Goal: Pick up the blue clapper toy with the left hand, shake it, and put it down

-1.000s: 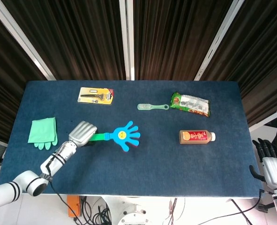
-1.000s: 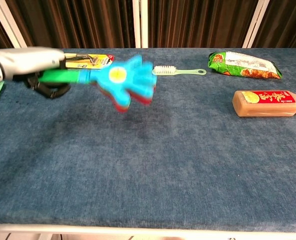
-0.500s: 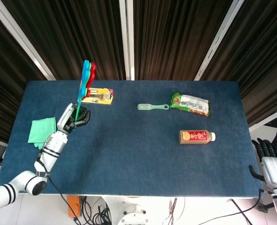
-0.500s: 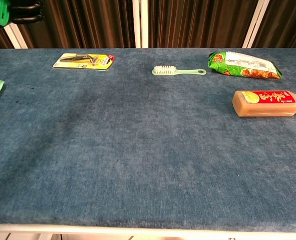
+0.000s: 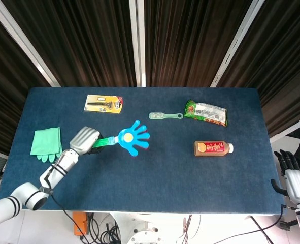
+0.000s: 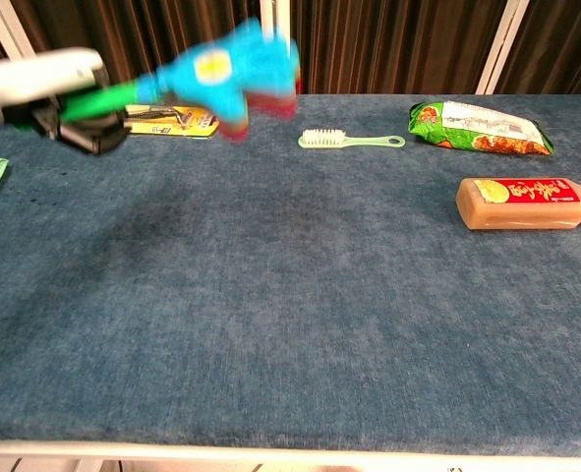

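Half a second ago the blue clapper toy (image 5: 133, 138) stood raised over the razor pack; it has swung back down and now points out to the right, level above the table (image 5: 155, 193), much where it was a second ago. The left hand (image 5: 84, 140) grips its green handle (image 5: 103, 143), fingers wrapped round it. In the chest view the toy (image 6: 229, 71) is blurred and clearly held off the cloth, its palm-shaped head up in front of the curtain (image 6: 388, 44), while the left hand (image 6: 49, 84) shows at the left edge.

Taking the toy as landmark: the yellow-carded razor pack (image 5: 104, 103) lies behind it, toward the far edge; the green rubber glove (image 5: 46, 143) lies flat to the left, beyond the left hand; the pale green brush (image 5: 165, 116) lies just behind and to the right; the green snack bag (image 5: 205, 112) lies further right of the brush; the bottle of brown drink (image 5: 213, 148) lies on its side well to the right.

The right hand (image 5: 293, 178) hangs off the table's right corner, fingers straight and apart, holding nothing.
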